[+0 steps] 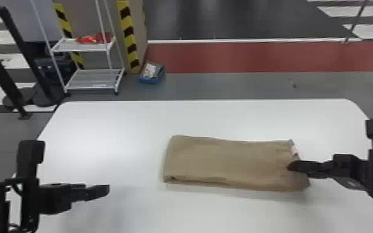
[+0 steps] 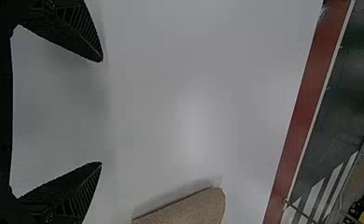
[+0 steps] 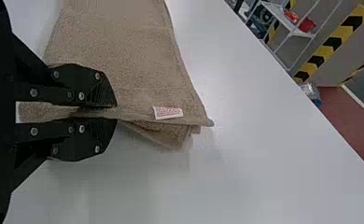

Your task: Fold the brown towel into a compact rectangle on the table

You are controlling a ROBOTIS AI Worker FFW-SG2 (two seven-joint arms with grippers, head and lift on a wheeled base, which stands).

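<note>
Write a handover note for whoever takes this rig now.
Left claw: open, empty, at the left side of the table.
Right claw: shut on the right end of the towel, near the white label.
Towel: layered, in a long strip right of the table's middle.
Done: folded into that strip.
Left: likely fold the right end leftward, release, straighten.

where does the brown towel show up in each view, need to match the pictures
head view: the brown towel lies right of centre on the white table
left wrist view: one end at the picture's edge, clear of the open left pincer
right wrist view: pinched in the right pincer, near its pale tag
shared landmark: the red floor strip beyond the table
</note>
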